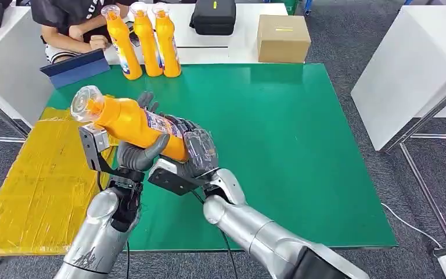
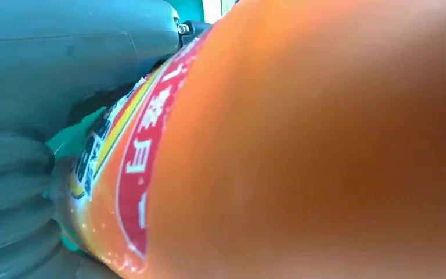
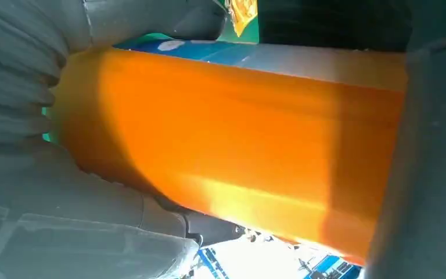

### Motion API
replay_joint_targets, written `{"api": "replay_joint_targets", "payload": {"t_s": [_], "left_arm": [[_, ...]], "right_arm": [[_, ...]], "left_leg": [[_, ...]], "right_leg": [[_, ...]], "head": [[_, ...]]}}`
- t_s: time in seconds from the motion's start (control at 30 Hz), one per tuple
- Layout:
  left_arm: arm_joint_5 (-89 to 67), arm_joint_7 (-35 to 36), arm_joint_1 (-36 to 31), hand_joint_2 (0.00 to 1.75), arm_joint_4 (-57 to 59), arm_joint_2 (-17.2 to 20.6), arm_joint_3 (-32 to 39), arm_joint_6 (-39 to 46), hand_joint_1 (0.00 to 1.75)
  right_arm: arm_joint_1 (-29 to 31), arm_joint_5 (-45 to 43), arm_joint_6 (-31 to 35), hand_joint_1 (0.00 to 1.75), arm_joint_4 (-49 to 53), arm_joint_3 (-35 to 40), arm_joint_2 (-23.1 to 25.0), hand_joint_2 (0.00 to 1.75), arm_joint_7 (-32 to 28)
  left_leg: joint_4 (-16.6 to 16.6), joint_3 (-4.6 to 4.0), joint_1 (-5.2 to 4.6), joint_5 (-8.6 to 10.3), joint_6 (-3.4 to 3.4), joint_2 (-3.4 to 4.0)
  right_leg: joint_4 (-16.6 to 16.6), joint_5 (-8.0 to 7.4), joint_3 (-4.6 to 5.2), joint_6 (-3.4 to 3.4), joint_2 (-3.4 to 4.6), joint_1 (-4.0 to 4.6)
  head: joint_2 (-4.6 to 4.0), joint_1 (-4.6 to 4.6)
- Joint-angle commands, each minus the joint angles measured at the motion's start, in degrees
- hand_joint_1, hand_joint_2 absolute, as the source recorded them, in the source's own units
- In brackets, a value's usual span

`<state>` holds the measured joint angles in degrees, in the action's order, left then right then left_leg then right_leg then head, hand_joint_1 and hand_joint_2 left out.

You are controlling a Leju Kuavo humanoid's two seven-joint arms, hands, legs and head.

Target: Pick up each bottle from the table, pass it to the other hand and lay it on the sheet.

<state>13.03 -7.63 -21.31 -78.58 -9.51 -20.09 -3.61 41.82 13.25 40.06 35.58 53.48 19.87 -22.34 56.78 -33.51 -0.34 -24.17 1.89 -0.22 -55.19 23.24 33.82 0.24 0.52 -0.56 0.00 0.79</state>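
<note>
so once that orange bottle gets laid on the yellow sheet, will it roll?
Probably: the orange bottle looks round-bodied and smooth, so it may roll. The wrinkled yellow sheet might check it. Looks rigid; the right hand grips without denting.

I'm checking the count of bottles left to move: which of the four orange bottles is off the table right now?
The orange bottle held tilted in the right hand; the other three bottles stand upright at the green table's far edge.

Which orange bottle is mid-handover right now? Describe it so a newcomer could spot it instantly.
Start at the green table; near its front left corner, beside the yellow sheet, the left hand and right hand meet. The right hand grips the orange plastic bottle with a clear cap, tilted on its side, unlike the three upright orange bottles at the far edge.
</note>
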Motion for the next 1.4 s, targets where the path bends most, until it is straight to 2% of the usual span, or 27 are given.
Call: {"api": "replay_joint_targets", "payload": {"t_s": [0.03, 0.6, 0.63, 0.67, 0.7, 1.4], "left_arm": [[0.02, 0.45, -4.56, 1.75, 1.53, -0.15, -2.21, -0.29, 0.00], [-1.20, -1.40, -4.03, 1.75, -1.84, -0.16, 1.35, 2.89, 0.00], [-1.32, -1.41, -4.00, 1.75, -2.29, -0.15, 1.61, 3.16, 0.12], [-1.44, -1.41, -3.87, 1.75, -2.94, -0.18, 1.89, 3.45, 1.41], [-1.44, -1.41, -3.87, 1.75, -2.94, -0.18, 1.89, 3.45, 1.75], [-0.97, -1.68, -3.66, 1.75, -3.72, -0.52, 2.76, 4.08, 1.75]], "right_arm": [[0.28, -0.61, -0.18, 1.75, -2.31, 8.83, 0.13, 1.75, -0.95], [1.20, -8.49, -0.36, 1.75, -4.35, 14.07, 0.13, 1.75, -1.99], [1.23, -8.58, -0.29, 1.75, -4.38, 14.17, 0.13, 1.75, -1.94], [1.26, -8.68, -0.15, 1.75, -4.43, 14.28, 0.13, 1.75, -1.84], [1.26, -8.68, -0.15, 1.75, -4.43, 14.28, 0.13, 1.75, -1.84], [1.06, -8.57, -0.06, 1.75, -5.14, 13.25, 0.13, 1.75, -1.63]], "left_leg": [[0.04, 0.22, 0.06, -0.12, -0.17, -0.15], [0.03, 0.21, 0.07, -0.11, -0.18, -0.14], [0.03, 0.15, 0.07, -0.09, -0.15, -0.14], [0.01, 0.06, 0.06, -0.04, -0.10, -0.10], [0.04, 0.16, 0.08, -0.10, -0.16, -0.13], [0.03, 0.23, 0.08, -0.11, -0.19, -0.19]], "right_leg": [[-0.01, 0.16, -0.30, -0.05, -0.21, 0.06], [0.01, 0.14, -0.29, -0.05, -0.20, 0.07], [0.00, 0.12, -0.23, -0.04, -0.19, 0.07], [0.02, 0.06, -0.12, -0.03, -0.13, 0.06], [0.00, 0.13, -0.24, -0.05, -0.19, 0.08], [0.01, 0.16, -0.32, -0.05, -0.25, 0.08]], "head": [[0.00, 0.00], [0.00, -0.02], [0.00, 0.00], [0.00, 0.00], [0.00, 0.00], [0.00, 0.00]]}}
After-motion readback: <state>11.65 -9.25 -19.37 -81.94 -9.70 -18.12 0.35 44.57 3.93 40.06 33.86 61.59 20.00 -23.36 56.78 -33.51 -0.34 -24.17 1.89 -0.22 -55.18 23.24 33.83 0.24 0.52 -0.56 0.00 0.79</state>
